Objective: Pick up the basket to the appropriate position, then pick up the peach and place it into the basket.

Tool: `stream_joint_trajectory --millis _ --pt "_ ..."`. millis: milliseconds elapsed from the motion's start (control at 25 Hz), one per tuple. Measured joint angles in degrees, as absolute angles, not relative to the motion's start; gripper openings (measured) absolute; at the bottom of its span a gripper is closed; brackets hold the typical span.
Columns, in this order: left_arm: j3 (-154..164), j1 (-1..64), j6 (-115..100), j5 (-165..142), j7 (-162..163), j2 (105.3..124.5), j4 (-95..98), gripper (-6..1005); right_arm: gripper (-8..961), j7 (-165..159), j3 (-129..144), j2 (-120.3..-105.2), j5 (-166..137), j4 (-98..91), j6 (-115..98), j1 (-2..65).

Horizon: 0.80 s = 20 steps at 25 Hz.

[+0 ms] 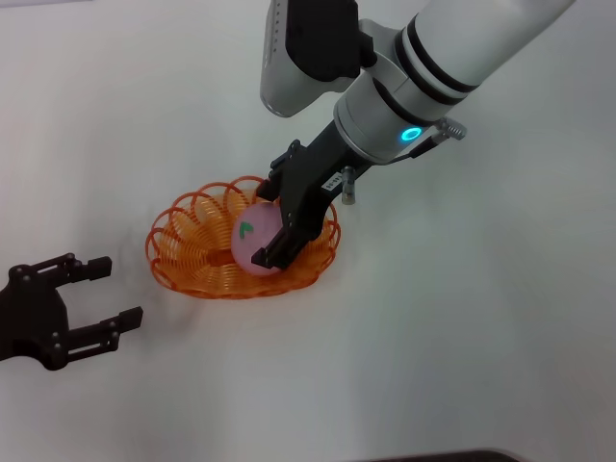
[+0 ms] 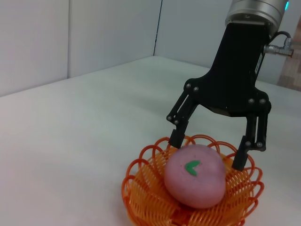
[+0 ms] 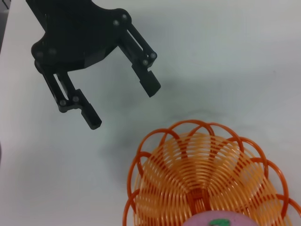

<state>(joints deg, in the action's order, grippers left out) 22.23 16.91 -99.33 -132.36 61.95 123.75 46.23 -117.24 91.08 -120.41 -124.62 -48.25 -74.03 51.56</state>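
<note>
Peach (image 1: 254, 239) sits inside the basket (image 1: 188, 252) on my white table (image 1: 481, 318), directly between the right gripper (image 1: 272, 223) fingers, which straddle it spread apart, seemingly released. Straight up looks like my clear way out. My left gripper (image 1: 104, 291) waits open, well apart to the basket's left.

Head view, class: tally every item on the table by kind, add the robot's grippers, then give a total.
Orange wire basket: 1
Pink toy peach, inside the basket: 1
Grippers: 2, the left gripper open beside the basket, the right gripper open astride the peach
Total: 4
</note>
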Motion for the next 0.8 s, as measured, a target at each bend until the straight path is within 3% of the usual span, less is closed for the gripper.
stream_joint_trajectory --millis 200,800 --pt "22.2 16.8 -99.3 -132.4 62.0 123.75 46.2 751 960 -117.2 91.1 -120.41 -124.5 -48.3 -73.9 51.5" --pt "22.2 16.9 -99.4 -132.4 62.0 123.84 46.1 751 954 -116.3 89.4 -119.89 -122.8 -53.8 -75.9 47.2"
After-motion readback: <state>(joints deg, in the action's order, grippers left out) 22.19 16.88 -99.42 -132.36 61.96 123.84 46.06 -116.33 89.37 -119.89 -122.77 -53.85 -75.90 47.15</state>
